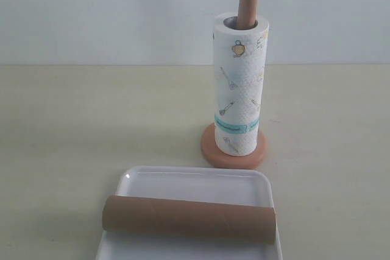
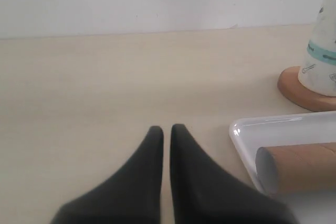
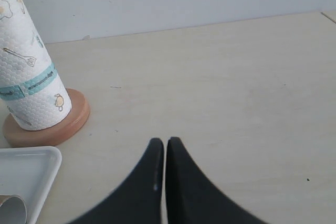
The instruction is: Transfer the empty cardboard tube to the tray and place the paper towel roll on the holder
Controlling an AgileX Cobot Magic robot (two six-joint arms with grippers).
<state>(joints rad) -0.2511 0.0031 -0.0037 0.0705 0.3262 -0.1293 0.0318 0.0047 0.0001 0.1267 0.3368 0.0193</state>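
On the tray [image 1: 183,178] I see the brown tube [image 1: 189,218] lying flat. The paper roll [image 1: 240,83] stands on the holder [image 1: 247,1]. Both jobs look done. My left gripper [image 2: 165,129] and right gripper [image 3: 164,142] are pinched closed, empty.

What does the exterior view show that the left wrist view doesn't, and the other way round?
Only the exterior view: the post of the holder poking out of the top of the paper towel roll, the roll's full height, and the whole length of the empty cardboard tube lying across the tray. Only the left wrist view: the left gripper, shut and empty, over the table beside the tray. Both: the tray with the tube on it, the holder's base, and the roll's teal band.
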